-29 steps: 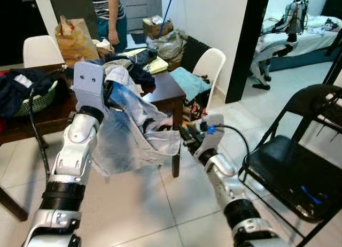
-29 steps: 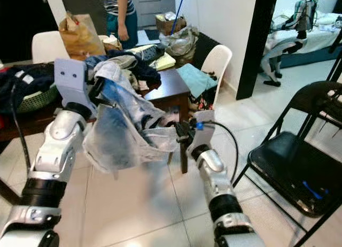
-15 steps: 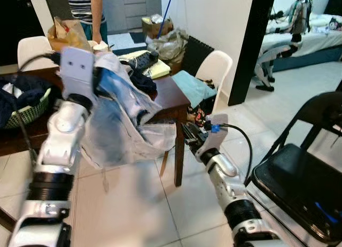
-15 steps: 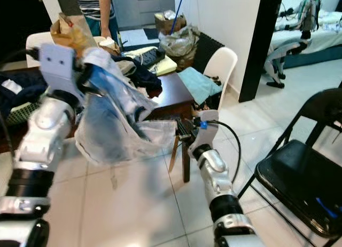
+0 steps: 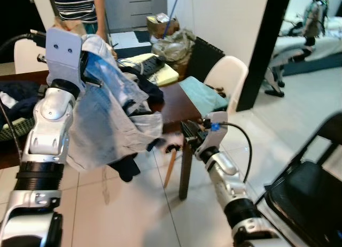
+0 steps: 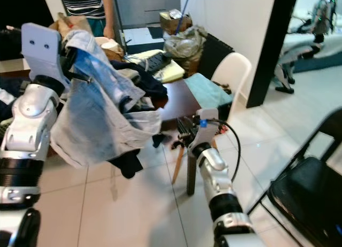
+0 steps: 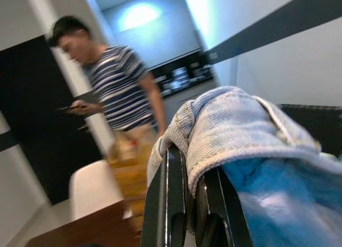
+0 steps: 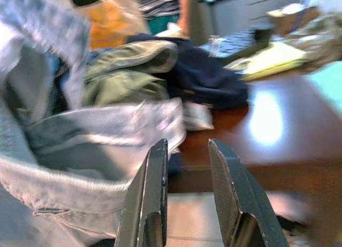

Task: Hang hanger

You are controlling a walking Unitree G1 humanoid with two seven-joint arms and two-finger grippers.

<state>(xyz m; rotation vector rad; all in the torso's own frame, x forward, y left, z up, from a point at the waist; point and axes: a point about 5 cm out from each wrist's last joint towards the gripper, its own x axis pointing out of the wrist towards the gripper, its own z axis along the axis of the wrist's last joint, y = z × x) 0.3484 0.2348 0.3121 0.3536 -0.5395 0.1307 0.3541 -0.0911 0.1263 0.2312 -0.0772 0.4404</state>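
- High at the left of the scene, the left hand [image 7: 195, 204] is clenched on the waistband of a pair of light blue jeans [image 5: 109, 126], fingers [image 7: 168, 199] pinching the folded denim hem.
- From that grip the jeans hang in a loose bundle in front of the dark wooden tabletop [image 5: 173, 105], a dark piece of cloth dangling below them.
- Lower and to the right, the right hand [image 8: 184, 196] hovers just beside the hanging denim, released, its fingers [image 8: 152, 199] parted with nothing between them.
- On the tabletop beyond lie a heap of dark and olive clothes [image 8: 160, 65] and a yellow pad [image 5: 160, 70].
- At the far side a person in a striped shirt [image 7: 117, 92] stands by a white chair [image 5: 230, 78].
- On the right, a black folding chair [image 6: 310, 183] stands on the tiled floor [image 5: 133, 215].
- No hanger can be made out.
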